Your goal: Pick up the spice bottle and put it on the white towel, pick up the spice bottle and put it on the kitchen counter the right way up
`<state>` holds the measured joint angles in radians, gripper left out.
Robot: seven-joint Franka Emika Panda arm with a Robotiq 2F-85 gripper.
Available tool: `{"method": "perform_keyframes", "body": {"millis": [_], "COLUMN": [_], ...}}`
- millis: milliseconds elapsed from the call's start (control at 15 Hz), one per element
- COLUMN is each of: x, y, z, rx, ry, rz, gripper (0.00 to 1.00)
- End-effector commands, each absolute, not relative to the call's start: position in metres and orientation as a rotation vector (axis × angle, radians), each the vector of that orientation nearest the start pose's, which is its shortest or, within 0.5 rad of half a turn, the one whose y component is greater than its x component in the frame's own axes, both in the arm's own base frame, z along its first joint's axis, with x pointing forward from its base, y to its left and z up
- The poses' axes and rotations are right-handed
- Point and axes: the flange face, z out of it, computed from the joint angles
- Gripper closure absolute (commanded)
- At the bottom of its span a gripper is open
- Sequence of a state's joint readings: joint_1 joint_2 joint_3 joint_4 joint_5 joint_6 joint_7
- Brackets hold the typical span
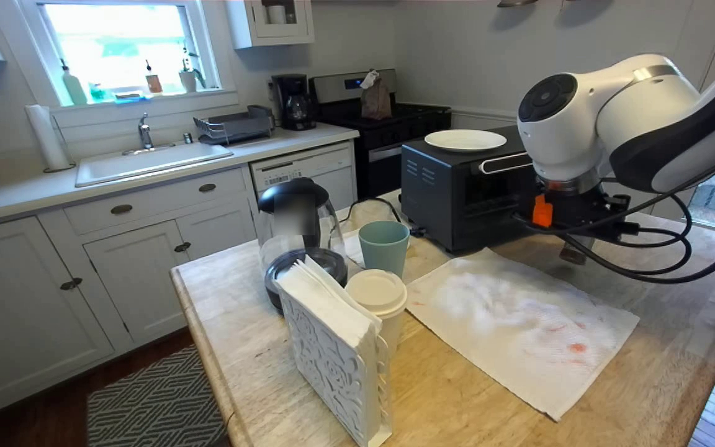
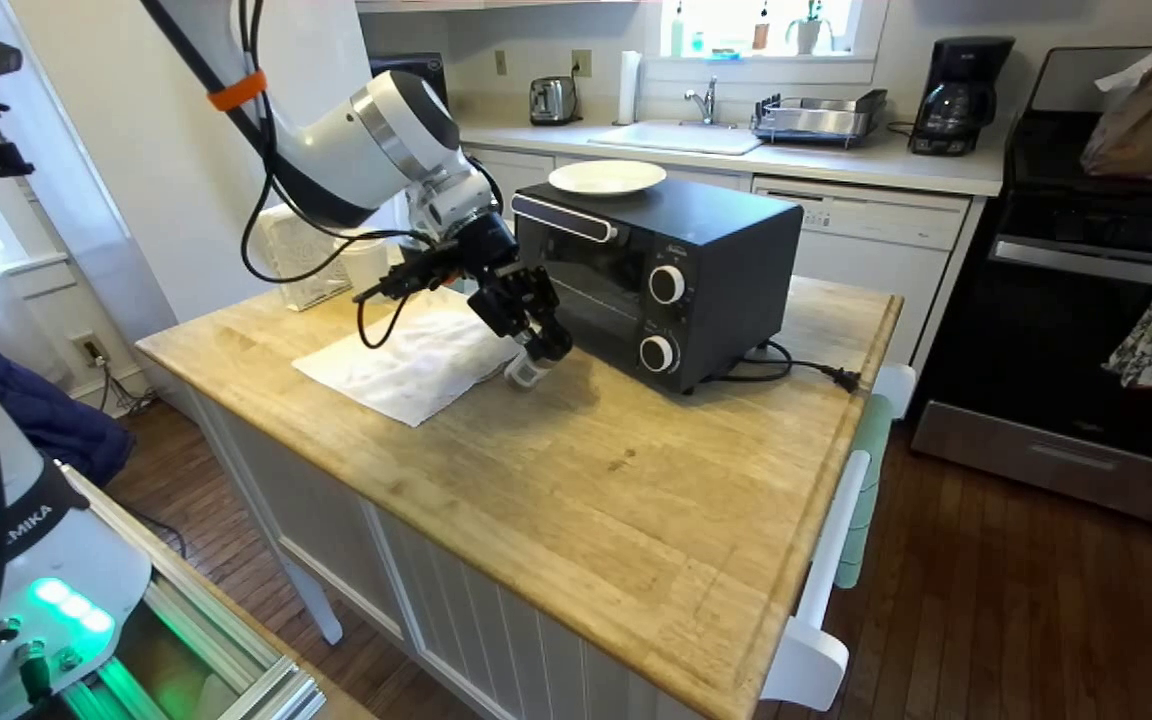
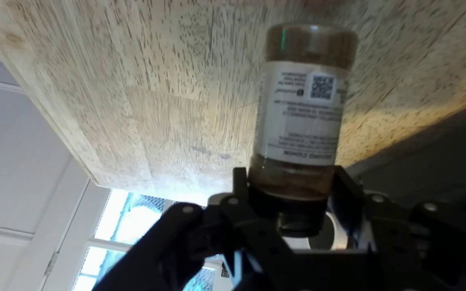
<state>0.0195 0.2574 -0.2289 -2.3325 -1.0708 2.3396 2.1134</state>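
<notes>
The spice bottle [image 3: 302,113] is a clear jar with brown contents, a white label and a dark cap end. My gripper [image 3: 291,180] is shut on it near the cap end, with the jar's base pointing away from the palm. In an exterior view the bottle [image 2: 530,368] hangs tilted under the gripper [image 2: 544,345], low over the wooden kitchen counter [image 2: 636,500]; I cannot tell whether it touches. The white towel [image 1: 519,323] lies flat beside it, wrinkled with reddish stains; it also shows in an exterior view [image 2: 406,370].
A black toaster oven [image 2: 736,290] with a white plate [image 2: 606,177] on top stands close to the gripper. A teal mug [image 1: 384,248], a lidded paper cup [image 1: 382,292], a napkin holder [image 1: 332,366] and a glass kettle [image 1: 308,264] stand past the towel. Cables hang from the arm.
</notes>
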Motion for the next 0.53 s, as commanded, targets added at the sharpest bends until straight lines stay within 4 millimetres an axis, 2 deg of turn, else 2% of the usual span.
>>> {"method": "perform_keyframes", "body": {"millis": [0, 467], "x": [0.491, 0.491], "y": [-0.135, -0.153], "z": [0.207, 0.195], "rx": [1.796, 1.677], "ry": [-1.588, -1.485], "rz": [0.622, 0.677], "gripper": [0.73, 0.73]}}
